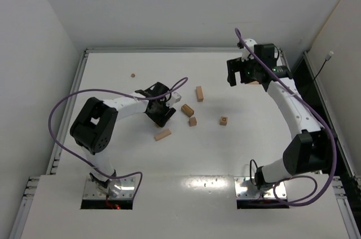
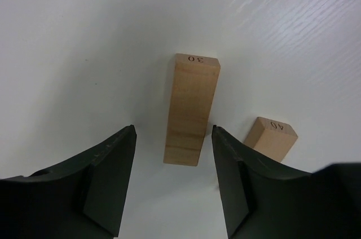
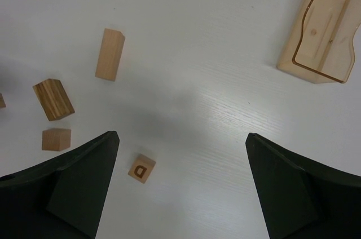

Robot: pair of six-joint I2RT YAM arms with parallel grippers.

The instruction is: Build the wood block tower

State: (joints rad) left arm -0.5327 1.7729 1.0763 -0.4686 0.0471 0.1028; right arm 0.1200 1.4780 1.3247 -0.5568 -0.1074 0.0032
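Observation:
No tower stands; the wooden blocks lie scattered on the white table (image 1: pixel 113 81). In the top view they are a bar (image 1: pixel 162 134), a block (image 1: pixel 187 110), a cube (image 1: pixel 193 121), a second bar (image 1: pixel 199 93) and a lettered cube (image 1: pixel 224 120). My left gripper (image 1: pixel 162 112) is open. In the left wrist view (image 2: pixel 174 129) the near end of a bar marked 30 (image 2: pixel 192 103) lies between the fingers, untouched, with a block marked 40 (image 2: pixel 272 137) to its right. My right gripper (image 1: pixel 240 75) is open and empty, high above the table (image 3: pixel 181 136), with the D cube (image 3: pixel 141 168) below it.
A translucent amber plastic container (image 3: pixel 321 25) lies at the far right, near my right gripper. A small brown bead (image 1: pixel 133 74) sits at the back left. The right wrist view also shows a bar (image 3: pixel 110 54), a dark-grained block (image 3: pixel 53 99) and a cube (image 3: pixel 56 138). Walls enclose the table.

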